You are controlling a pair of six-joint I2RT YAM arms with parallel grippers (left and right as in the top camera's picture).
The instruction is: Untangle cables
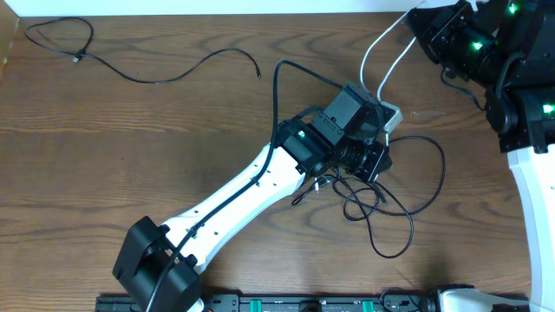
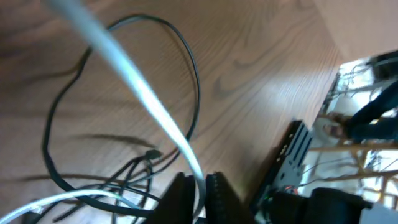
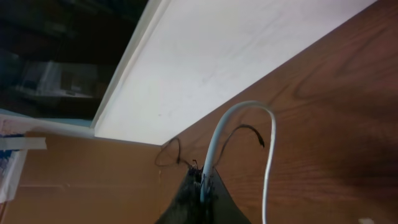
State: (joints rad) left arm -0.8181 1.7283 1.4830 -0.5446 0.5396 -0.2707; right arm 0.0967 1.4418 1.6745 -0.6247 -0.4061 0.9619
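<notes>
A white cable [image 1: 382, 50] hangs slack between my two grippers. My left gripper [image 1: 385, 120] is shut on its lower end, with the cord pinched between the jaws in the left wrist view [image 2: 198, 182]. My right gripper [image 1: 415, 20] is shut on its upper end, also seen in the right wrist view [image 3: 202, 182]. A black cable [image 1: 368, 206] lies in tangled loops on the table just under and right of the left gripper; its loop shows in the left wrist view [image 2: 186, 56]. A second black cable [image 1: 156, 81] lies loose and apart at the far left.
The left arm [image 1: 234, 195] crosses the table from the front left to the middle. The right arm's white link [image 1: 531, 199] stands along the right edge. A black rail [image 1: 303, 303] lines the front edge. A white board [image 3: 236, 56] borders the table's far edge.
</notes>
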